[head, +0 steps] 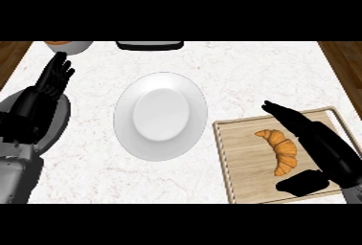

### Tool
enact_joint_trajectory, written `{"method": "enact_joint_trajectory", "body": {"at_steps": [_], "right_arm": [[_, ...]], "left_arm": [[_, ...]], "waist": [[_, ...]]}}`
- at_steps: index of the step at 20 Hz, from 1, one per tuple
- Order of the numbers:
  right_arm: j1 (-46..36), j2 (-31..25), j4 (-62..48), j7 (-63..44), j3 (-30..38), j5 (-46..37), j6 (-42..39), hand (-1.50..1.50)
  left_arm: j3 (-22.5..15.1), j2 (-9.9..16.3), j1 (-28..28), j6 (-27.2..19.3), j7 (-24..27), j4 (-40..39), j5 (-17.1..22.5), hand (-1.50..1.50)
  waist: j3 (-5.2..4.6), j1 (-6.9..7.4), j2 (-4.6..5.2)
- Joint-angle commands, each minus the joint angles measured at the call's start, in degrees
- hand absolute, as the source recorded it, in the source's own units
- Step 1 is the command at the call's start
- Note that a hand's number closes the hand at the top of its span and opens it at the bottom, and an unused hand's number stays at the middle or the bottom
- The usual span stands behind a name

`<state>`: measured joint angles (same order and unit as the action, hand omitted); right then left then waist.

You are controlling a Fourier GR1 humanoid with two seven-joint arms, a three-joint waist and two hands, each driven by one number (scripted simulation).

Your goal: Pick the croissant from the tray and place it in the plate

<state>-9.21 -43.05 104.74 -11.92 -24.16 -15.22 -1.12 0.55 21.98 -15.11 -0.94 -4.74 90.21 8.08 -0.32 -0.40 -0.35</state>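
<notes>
The croissant (281, 149) is seen lying flat on the wooden tray (244, 162) at the right side of the counter (254, 72), a bit left of the tray's middle, curved with its ends pointing up-left and down. The right hand (322, 148) is placed over the tray just to the croissant's right, with its fingers (283, 115) stretched out straight toward the top-left and the thumb (302, 183) spread off below, so the hand is open and nothing is gripped. Whether the croissant is actually touched by the palm can't be told from here, though the two sit right against each other. The white plate (161, 116) is found in the middle of the counter, just left of the tray and apart from it, with nothing on it. The left hand (55, 76) is seen at the left edge, fingers up and relaxed, resting well away from the plate. At the top edge, a bowl (68, 45) and a dark object (150, 45) are partly cut off.
</notes>
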Motion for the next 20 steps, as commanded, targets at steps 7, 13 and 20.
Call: {"method": "enact_joint_trajectory", "body": {"at_steps": [7, 13, 20], "right_arm": [[-6.5, -6.7, 5.1, -24.3, -2.0, 4.7, -23.2, -1.5], [-6.3, 2.9, 1.7, -27.1, -4.1, -5.3, -23.7, -1.5], [-8.0, 4.9, -10.1, -21.9, -2.5, -13.7, -25.4, -1.5]], "left_arm": [[-0.8, -1.9, 1.5, -0.7, -0.4, 2.2, -1.3, 0.0], [2.5, -0.7, -0.9, 2.5, -3.5, 2.2, 0.2, 0.0], [2.3, -2.9, -0.5, 2.1, -2.8, 3.1, -1.6, 0.0]], "waist": [[0.24, 0.73, 0.25], [0.32, 0.47, 0.31], [0.34, 0.66, 0.39]]}}
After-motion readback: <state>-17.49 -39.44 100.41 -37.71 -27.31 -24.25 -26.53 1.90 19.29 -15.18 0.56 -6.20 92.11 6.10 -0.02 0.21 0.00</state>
